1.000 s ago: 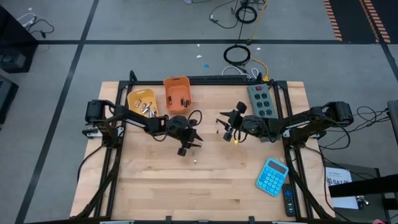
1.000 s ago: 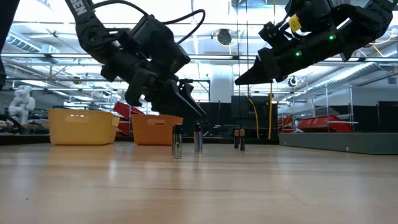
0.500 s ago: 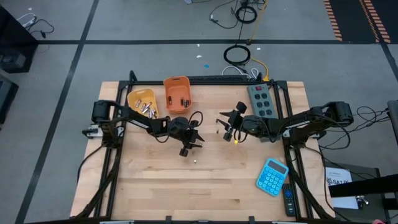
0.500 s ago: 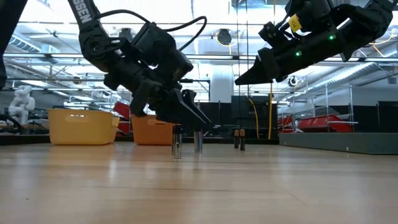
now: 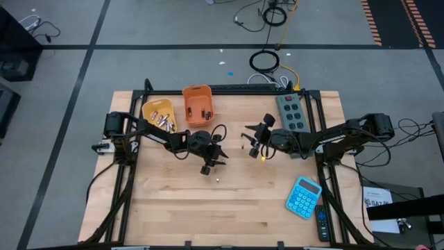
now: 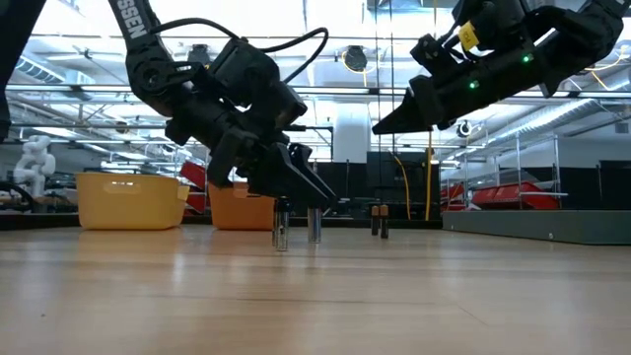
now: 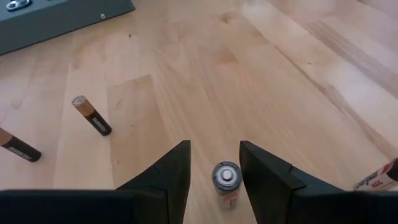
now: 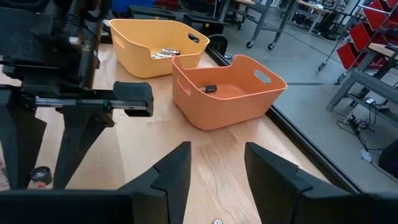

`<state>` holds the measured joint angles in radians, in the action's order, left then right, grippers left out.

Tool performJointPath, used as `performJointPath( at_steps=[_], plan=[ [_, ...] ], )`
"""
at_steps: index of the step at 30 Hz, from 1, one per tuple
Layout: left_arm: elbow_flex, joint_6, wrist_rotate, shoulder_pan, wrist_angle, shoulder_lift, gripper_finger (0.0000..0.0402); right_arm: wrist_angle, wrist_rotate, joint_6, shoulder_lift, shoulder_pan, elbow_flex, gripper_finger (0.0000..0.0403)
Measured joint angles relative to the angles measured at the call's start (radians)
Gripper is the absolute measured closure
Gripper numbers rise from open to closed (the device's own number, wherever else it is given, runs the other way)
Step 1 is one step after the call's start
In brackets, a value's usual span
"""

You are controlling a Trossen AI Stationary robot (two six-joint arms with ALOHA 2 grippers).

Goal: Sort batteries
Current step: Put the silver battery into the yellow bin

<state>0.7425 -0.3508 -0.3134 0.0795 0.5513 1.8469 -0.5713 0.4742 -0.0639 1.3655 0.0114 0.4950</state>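
A silvery battery [image 7: 226,177] stands upright on the wooden table, and my left gripper [image 7: 214,147] is open with one finger on each side of it, a gap showing only on the battery's left side. The same battery [image 6: 315,227] shows in the low view under my left gripper [image 6: 317,200]. Another silvery battery [image 6: 281,229] stands nearer. Two dark batteries [image 7: 92,115] [image 7: 15,147] stand upright beyond. My right gripper [image 5: 250,143] hangs open, high above the table's middle, holding nothing. The yellow bin [image 8: 155,46] and the orange bin [image 8: 227,90] each hold batteries.
The two bins stand at the table's far left [image 5: 158,114] [image 5: 198,104]. A grey power strip [image 5: 291,111] lies at the far right and a blue calculator [image 5: 304,196] near the right front. Bare wood fills the near half of the table.
My left gripper has come down a little toward the table, its open fingers now low around the upright silvery battery. Its finger gap looks unchanged. The batteries have stayed where they were.
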Motion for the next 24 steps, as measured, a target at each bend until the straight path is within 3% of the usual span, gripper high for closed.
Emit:
performJointPath(
  at_steps=[24],
  plan=[
    [0.0, 0.003, -0.061, 0.019, 0.038, 0.062, 0.0261, -0.008, 0.0, -0.001, 0.0, -0.013, 0.0, 0.0261]
  ],
)
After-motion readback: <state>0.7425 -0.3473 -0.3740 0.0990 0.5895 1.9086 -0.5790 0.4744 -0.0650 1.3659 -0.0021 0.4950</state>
